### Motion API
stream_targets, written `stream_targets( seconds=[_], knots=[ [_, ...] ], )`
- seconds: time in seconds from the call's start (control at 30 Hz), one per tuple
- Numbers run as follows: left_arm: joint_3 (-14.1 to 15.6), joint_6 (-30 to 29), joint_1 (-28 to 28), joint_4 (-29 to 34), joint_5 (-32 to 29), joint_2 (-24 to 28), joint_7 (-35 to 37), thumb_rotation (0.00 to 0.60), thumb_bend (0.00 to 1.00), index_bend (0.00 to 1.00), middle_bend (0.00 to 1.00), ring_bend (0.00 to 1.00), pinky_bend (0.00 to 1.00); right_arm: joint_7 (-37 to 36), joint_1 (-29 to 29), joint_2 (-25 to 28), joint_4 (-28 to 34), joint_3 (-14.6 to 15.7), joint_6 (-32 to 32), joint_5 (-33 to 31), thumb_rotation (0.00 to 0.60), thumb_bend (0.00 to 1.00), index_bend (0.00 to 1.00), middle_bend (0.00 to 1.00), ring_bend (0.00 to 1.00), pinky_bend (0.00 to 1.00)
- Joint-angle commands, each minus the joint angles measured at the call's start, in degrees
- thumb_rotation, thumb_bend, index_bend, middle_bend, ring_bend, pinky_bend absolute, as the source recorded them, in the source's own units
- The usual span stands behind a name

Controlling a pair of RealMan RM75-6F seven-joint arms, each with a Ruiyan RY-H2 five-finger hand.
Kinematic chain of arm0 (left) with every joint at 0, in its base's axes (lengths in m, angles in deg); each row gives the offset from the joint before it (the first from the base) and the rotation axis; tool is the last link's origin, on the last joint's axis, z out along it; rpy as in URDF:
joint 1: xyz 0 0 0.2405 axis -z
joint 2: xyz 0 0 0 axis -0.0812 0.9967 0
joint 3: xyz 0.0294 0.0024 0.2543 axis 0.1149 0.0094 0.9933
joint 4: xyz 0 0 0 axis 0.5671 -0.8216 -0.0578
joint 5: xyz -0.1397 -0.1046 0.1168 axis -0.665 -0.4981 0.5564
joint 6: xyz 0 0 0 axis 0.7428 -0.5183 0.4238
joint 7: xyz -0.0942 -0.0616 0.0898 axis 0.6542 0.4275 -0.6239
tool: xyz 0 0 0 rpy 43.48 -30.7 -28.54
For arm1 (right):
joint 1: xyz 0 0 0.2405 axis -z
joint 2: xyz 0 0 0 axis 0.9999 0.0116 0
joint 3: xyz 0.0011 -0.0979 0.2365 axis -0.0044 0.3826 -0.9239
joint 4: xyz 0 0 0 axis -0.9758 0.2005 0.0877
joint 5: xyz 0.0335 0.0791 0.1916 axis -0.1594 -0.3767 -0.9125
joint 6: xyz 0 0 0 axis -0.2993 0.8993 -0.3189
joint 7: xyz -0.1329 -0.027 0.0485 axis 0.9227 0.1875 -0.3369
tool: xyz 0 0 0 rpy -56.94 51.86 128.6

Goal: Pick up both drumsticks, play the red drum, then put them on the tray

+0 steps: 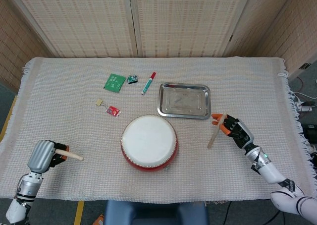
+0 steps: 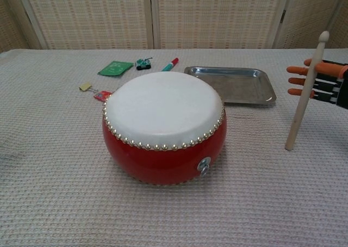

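The red drum (image 1: 149, 141) (image 2: 163, 127) with a white skin stands at the front middle of the table. Behind it to the right lies the empty metal tray (image 1: 184, 100) (image 2: 231, 84). My left hand (image 1: 45, 156), at the front left, grips one drumstick (image 1: 73, 155) that points toward the drum. My right hand (image 1: 236, 130) (image 2: 324, 81), right of the drum, holds the other drumstick (image 1: 216, 131) (image 2: 305, 94) steeply tilted. Its lower end is down by the cloth, and the stick crosses the outstretched fingers. The thumb lies across the near side of the stick.
Behind the drum to the left lie a green packet (image 1: 114, 82), a small toy car (image 1: 132, 79), a red-capped marker (image 1: 148, 83), a small clip (image 1: 99, 102) and a red tag (image 1: 113, 111). A woven cloth covers the table. Folding screens stand behind.
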Motion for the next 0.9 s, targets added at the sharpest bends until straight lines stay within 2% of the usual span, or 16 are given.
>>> stream_targets(
  seconds=[0.03,0.17,0.33,0.5,0.67,0.9],
  knots=[
    [0.16,0.0,-0.09,-0.01,0.08,0.05,0.16,0.6,0.64,1.0,1.0,1.0,1.0,-4.85,-1.65,-3.05,-4.95,2.81,-2.5,2.07,0.6,0.41,0.37,0.26,0.17,0.23],
    [0.28,-0.14,-0.25,0.05,0.14,0.13,0.29,0.6,0.64,1.0,1.0,1.0,1.0,-8.05,-2.0,-4.36,-8.32,4.25,-4.22,2.31,0.6,0.41,0.31,0.26,0.17,0.24],
    [0.32,-0.07,-0.31,0.25,0.08,0.34,0.87,0.6,0.64,1.0,1.0,1.0,1.0,-9.01,-1.79,-5.51,-11.51,6.25,-7.74,3.37,0.6,0.4,0.31,0.27,0.2,0.28],
    [0.49,-0.16,-0.38,0.52,0.31,0.5,0.5,0.6,0.64,1.0,1.0,1.0,1.0,-8.3,-1.05,-6.02,-13.07,8.2,-10.34,3.91,0.6,0.35,0.4,0.34,0.25,0.33],
    [0.57,-0.24,-0.45,0.66,0.41,0.55,0.38,0.6,0.64,1.0,1.0,1.0,1.0,-7.69,-0.65,-6.43,-13.63,8.75,-11.17,3.66,0.6,0.31,0.47,0.38,0.29,0.36],
    [0.82,-0.32,-0.52,1.37,0.77,0.77,-0.14,0.6,0.63,1.0,1.0,1.0,1.0,-5.62,0.41,-7.61,-14.59,9.85,-12.54,2.84,0.6,0.17,0.58,0.45,0.35,0.42]
  ],
)
